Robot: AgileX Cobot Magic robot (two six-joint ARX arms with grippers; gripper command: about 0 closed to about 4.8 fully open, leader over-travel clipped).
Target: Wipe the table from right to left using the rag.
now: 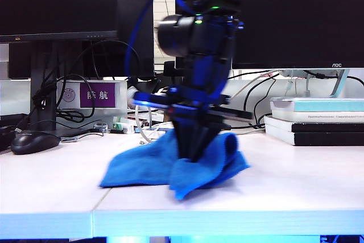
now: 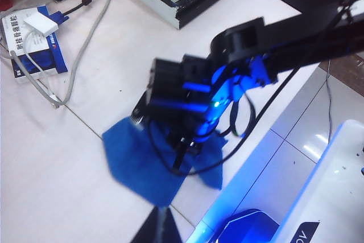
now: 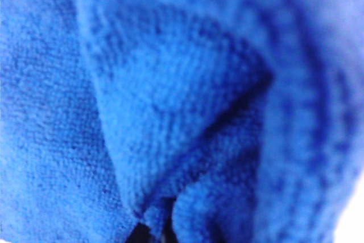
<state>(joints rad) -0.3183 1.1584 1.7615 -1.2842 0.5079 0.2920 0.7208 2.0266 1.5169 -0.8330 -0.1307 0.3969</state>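
My right gripper (image 1: 192, 155) is pinched tight on the blue rag (image 1: 170, 166), pressing it down on the white table (image 1: 296, 186) near the front edge, bunched folds filling my right wrist view. A black mouse (image 1: 34, 141) lies far left, stacked books (image 1: 315, 120) right. My left gripper (image 2: 162, 226) hangs closed, holding nothing.

A bright blue rag (image 1: 170, 166) is seen on a white table (image 1: 296, 180); a black mouse (image 1: 34, 141) is seen at left.
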